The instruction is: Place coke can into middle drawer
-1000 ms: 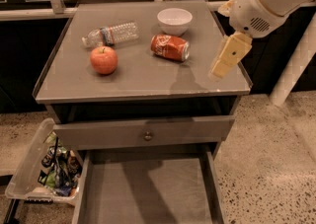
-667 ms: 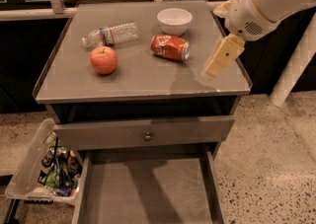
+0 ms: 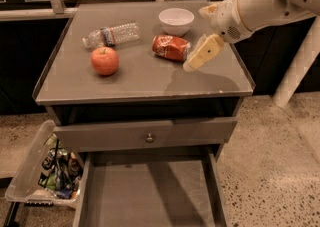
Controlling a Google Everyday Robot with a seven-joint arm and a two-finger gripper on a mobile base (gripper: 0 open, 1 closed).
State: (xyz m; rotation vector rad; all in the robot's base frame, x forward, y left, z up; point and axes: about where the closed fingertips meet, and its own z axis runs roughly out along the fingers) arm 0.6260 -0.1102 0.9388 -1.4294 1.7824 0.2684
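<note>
Coke can (image 3: 171, 48) flat, left-right; gripper (image 3: 201, 54) beside

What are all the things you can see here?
coke can: one, red, lying on its side on the cabinet top.
apple: one, red, left on the top.
water bottle: one, clear, lying behind the apple.
bowl: one, white, behind the can.
cabinet: one, grey, centre.
knob drawer: one, grey, under the top.
middle drawer: one, grey-brown, pulled open, bottom.
plastic bin: one, clear, floor left.
arm: one, white, upper right.
gripper: one, cream, beside the can's right end.
</note>
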